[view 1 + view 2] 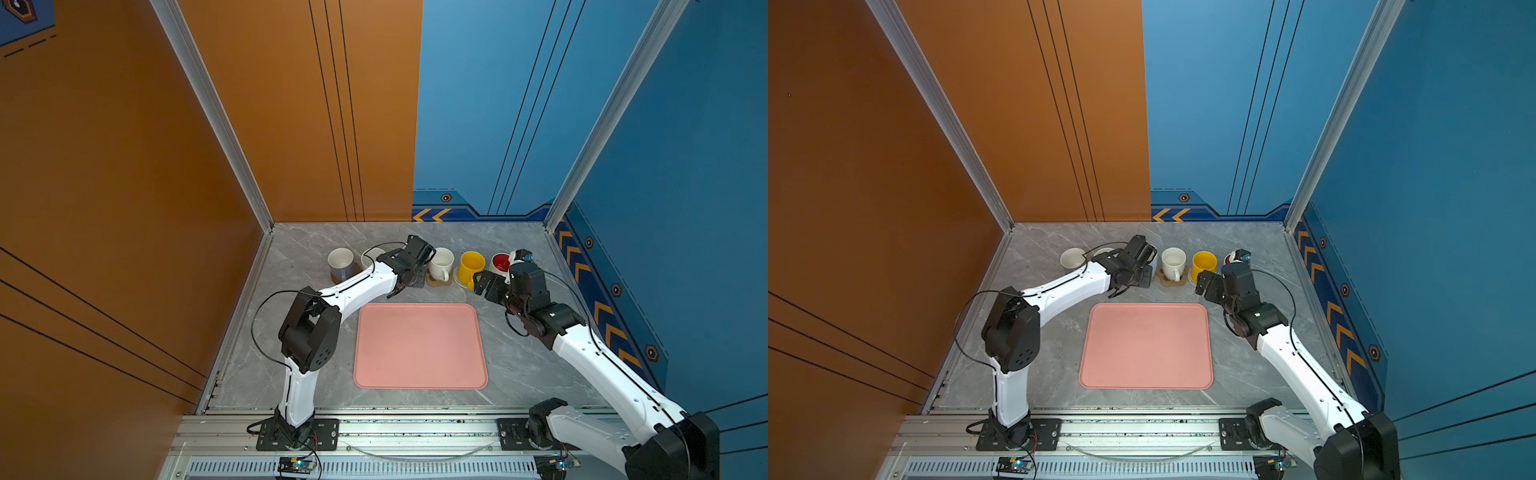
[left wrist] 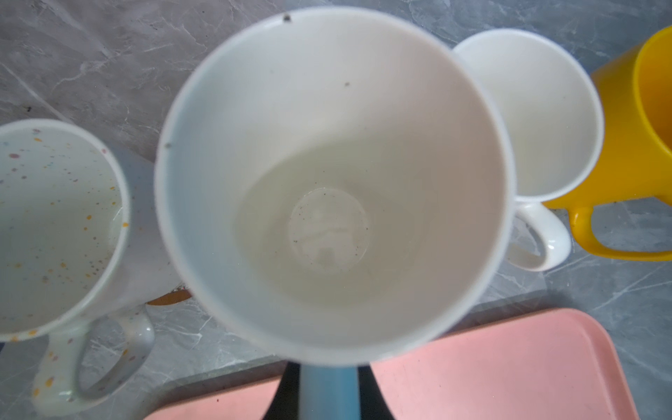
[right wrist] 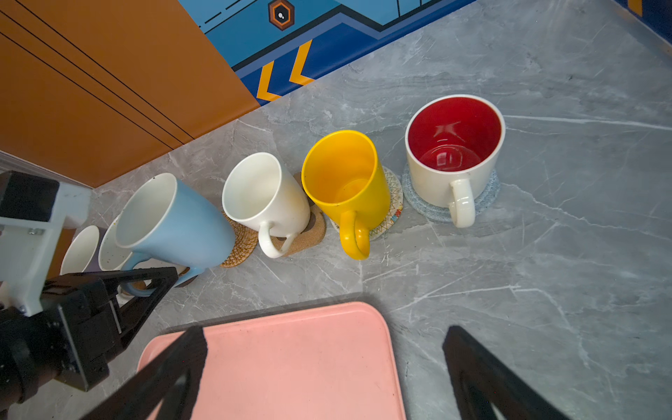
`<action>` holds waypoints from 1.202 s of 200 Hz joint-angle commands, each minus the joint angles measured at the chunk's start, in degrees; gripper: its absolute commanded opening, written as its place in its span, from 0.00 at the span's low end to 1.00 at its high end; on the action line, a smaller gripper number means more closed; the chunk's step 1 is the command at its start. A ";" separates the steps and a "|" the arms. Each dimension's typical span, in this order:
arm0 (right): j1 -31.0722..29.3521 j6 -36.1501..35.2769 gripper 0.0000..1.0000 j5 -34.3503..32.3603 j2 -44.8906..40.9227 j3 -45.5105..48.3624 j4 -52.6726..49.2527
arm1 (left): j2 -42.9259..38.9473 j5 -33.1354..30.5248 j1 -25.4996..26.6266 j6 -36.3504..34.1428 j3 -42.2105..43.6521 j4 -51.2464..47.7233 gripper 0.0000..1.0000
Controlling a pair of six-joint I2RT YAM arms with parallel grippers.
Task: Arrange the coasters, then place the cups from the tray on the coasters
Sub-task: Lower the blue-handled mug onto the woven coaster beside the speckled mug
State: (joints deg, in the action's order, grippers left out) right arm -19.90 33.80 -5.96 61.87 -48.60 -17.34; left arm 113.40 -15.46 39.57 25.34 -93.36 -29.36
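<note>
The blue mug (image 3: 174,222) is being held by its handle in the left hand (image 1: 413,277), whose fingers are pinched in narrowly on that handle. The mug is being carried tilted just beside the rattan coaster (image 3: 240,243); whether its base is touching the mat cannot be told. The right hand (image 3: 325,332) is being held wide open with nothing in it, above the far right corner of the tray (image 1: 419,345). The tray is lying flat in the middle of the tabletop (image 1: 519,361). Beyond its far edge the other mugs are being shown in a row. The lilac mug (image 1: 341,262) is standing at the left end on a brown disc (image 1: 336,279), with the speckled mug (image 2: 54,232) next to it. Right of the blue mug, the white mug (image 3: 263,196) is sitting on the paw coaster (image 3: 315,227). Then the yellow mug (image 3: 345,178) is resting on the white woven coaster (image 3: 394,203). At the right end, the red-lined mug (image 3: 454,145) is seated upright on the pale-blue coaster (image 3: 489,194), handle turned toward the tray.
</note>
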 commanded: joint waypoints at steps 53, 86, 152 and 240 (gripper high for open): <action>0.30 -1.37 1.00 0.87 1.04 -0.53 0.81 | 0.66 -3.55 -1.30 3.07 2.47 9.36 0.00; 0.28 -1.35 1.00 0.86 0.98 -0.56 0.81 | 1.27 -2.99 -1.38 3.68 2.92 10.81 0.00; 0.26 -1.29 1.00 0.85 1.14 -0.44 0.82 | 1.27 -4.13 -1.51 4.32 4.89 12.81 0.00; 0.28 -1.21 1.00 0.95 1.51 -0.61 0.86 | 1.18 -4.90 -2.02 4.13 6.87 16.06 0.00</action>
State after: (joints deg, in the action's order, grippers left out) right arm -19.90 33.21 -5.93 62.81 -48.60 -17.32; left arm 115.22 -17.91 38.41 28.99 -86.98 -18.61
